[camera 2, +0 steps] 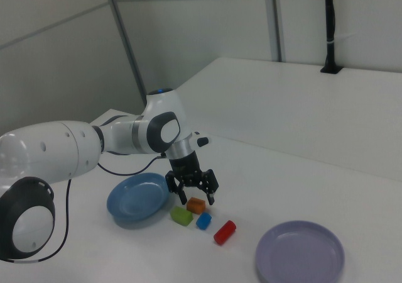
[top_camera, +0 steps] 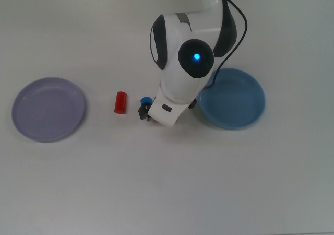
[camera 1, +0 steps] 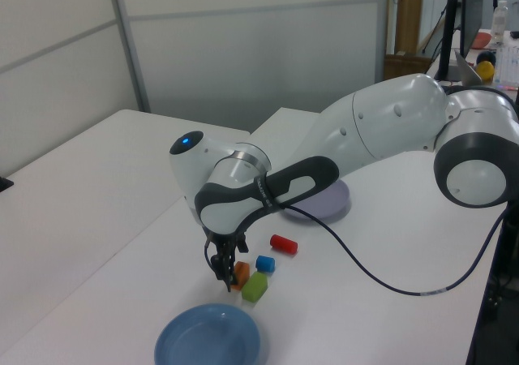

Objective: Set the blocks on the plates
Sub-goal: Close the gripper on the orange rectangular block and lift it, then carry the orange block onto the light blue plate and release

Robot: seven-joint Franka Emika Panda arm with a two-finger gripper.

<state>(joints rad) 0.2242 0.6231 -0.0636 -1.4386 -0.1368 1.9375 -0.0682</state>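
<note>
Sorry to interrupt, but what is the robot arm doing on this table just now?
The white robot arm has its gripper down over the small orange rectangular block, jaws open either side of it, nothing lifted. The green rectangular block, blue stubby block and red cylinder lie beside it on the white table. The light blue plate and lavender plate hold nothing.

- The open hand [camera 2: 196, 197] straddles the small orange rectangular block [camera 2: 196, 205]; the green rectangular block [camera 2: 181, 216] and blue stubby block [camera 2: 203, 221] sit just beside it, crowding that side.
- The red cylinder [top_camera: 120, 102] stands apart, with bare white bench [top_camera: 167, 183] around it.
- The round pale lavender plate [top_camera: 48, 109] lies well apart, open above.
- The arm overhangs the round light blue plate's [top_camera: 235, 100] near rim in the top view.
</note>
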